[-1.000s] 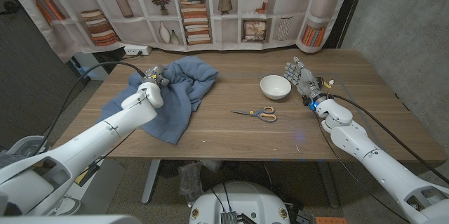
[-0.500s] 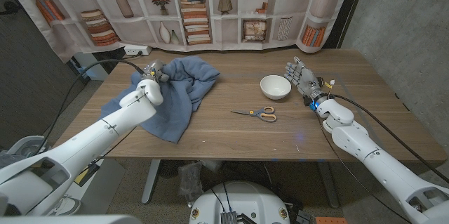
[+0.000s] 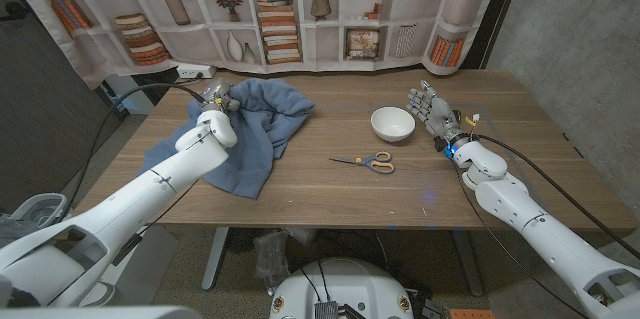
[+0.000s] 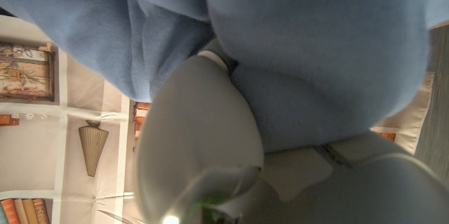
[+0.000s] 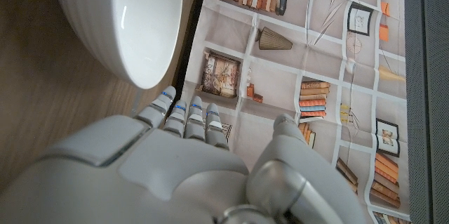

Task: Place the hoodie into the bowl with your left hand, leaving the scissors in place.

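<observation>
Wooden table (image 3: 330, 189), head view: long open stretch of bare wood along the near edge and across the right half.

Blue hoodie (image 3: 255, 129) lies spread and rumpled on the table's left part; its lower corner reaches near the front edge, its left flap runs toward the left edge. Well apart from the bowl, bare wood between them. In the left wrist view the hoodie (image 4: 316, 48) bulks close over the hand.

Left hand (image 3: 221, 105) sits on the hoodie's upper fold, near the far edge. Fingers buried in cloth, gripping it.

Right hand (image 3: 430, 115) hovers edge-on above the table, just right of the bowl, palm upright, fingers straight and slightly apart, holding nothing. Right wrist view: fingers (image 5: 188, 117) reach toward the bowl's (image 5: 126, 20) wall, not touching.

White bowl (image 3: 393, 124) right of centre, upright.

Scissors (image 3: 365, 162) lie flat in front of the bowl, apart from it, orange handles to the right.
</observation>
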